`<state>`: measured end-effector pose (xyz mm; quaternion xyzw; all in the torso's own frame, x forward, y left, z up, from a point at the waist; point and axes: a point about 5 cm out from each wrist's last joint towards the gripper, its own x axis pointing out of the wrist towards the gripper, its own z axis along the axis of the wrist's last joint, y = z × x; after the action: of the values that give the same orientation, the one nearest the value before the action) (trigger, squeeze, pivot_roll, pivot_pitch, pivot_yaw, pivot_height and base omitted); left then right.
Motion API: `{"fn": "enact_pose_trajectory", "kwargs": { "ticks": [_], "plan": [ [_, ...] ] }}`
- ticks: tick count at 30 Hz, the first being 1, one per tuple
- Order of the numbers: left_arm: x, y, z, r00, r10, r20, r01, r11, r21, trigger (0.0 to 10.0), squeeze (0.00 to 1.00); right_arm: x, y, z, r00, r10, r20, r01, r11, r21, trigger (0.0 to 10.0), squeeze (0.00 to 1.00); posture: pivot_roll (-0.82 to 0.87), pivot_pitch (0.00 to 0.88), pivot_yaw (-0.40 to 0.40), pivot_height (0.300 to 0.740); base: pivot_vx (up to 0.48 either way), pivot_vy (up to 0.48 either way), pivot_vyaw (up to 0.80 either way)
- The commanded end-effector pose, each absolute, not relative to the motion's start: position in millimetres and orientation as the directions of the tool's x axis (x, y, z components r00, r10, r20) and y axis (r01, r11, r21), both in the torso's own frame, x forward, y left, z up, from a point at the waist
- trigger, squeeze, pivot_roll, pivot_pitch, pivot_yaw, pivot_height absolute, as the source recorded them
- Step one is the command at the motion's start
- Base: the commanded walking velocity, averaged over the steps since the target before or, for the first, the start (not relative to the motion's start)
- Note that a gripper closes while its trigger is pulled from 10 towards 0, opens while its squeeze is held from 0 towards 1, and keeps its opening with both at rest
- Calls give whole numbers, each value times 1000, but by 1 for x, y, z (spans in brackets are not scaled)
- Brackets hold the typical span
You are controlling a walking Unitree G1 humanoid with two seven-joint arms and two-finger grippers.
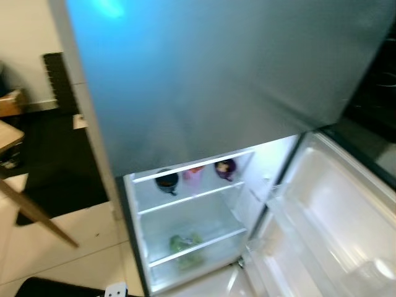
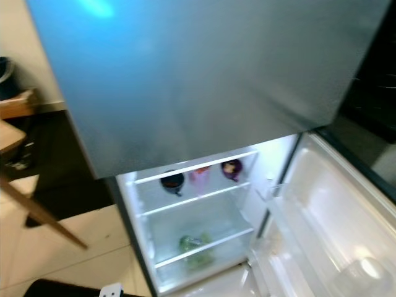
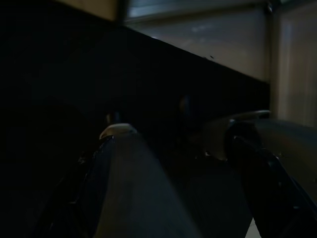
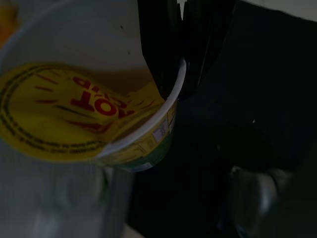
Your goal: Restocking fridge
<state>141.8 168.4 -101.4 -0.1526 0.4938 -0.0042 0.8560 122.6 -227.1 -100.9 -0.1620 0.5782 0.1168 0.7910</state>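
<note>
The fridge stands before me with its lower door swung open to the right. On its lit top shelf sit a black bowl, a pink cup and a purple cup. Green vegetables lie lower down. My right gripper is shut on the rim of a white noodle cup with a yellow lid and red letters. In the dark left wrist view my left gripper hangs with its fingers apart and nothing between them.
A slanting wooden table leg and a dark rug lie to the left on the pale tiled floor. The open door's white shelves take up the space on the right. A dark counter stands behind the door.
</note>
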Motion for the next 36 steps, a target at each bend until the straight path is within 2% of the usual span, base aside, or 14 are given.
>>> {"fn": "enact_pose_trajectory", "kwargs": {
  "ticks": [1,13,20,36],
  "plan": [
    [138,166,-103,496,-164,-852,-143,953,-267,10000,0,120,-227,-102,296,3,-955,-364,925,-110,10000,0,-109,0,-34,740,0,0,-781],
    [138,165,-103,495,-165,-853,-143,953,-268,10000,0,121,-224,-102,310,33,-950,-347,934,-81,10000,0,-110,0,-36,740,0,0,-784],
    [137,164,-104,493,-171,-853,-135,954,-269,10000,0,128,-222,-99,342,64,-938,-385,920,-78,10000,0,-115,0,-36,740,0,0,0],
    [137,163,-104,489,-176,-854,-123,956,-268,10000,0,130,-220,-99,346,86,-934,-408,911,-67,10000,0,-115,0,-34,740,0,0,781]
  ]
}}
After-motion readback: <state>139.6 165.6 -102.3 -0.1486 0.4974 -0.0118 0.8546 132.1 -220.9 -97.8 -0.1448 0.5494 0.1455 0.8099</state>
